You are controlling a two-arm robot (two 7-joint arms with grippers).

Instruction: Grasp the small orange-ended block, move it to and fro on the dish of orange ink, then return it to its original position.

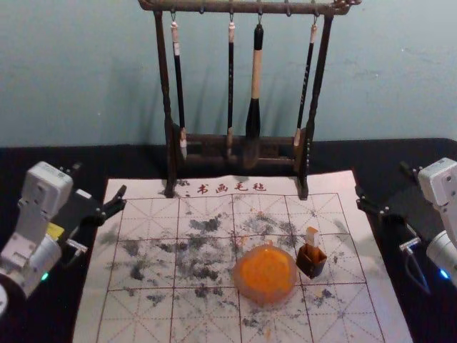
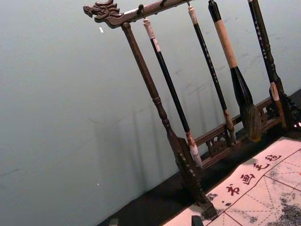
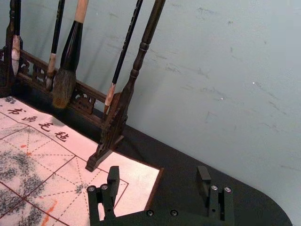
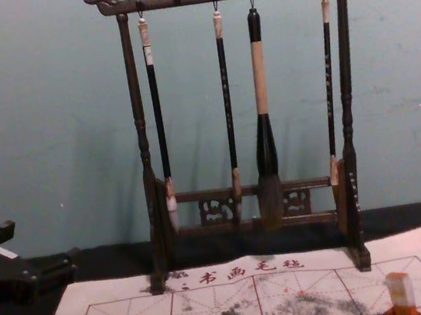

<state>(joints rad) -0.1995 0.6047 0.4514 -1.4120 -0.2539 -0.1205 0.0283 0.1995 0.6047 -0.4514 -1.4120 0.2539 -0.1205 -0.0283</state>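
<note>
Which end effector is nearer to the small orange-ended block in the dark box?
The right end effector, right of the block, beside the white mat; the left end effector is far left, at the mat's opposite edge.

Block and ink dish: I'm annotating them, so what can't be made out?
Block: lower end hidden inside the dark holder, head view.
Ink dish: mostly cut off by the chest view's bottom edge.
Ink: depth hidden beneath its own surface, head view.
Any lettering on the block: too small to tell, head view.
</note>
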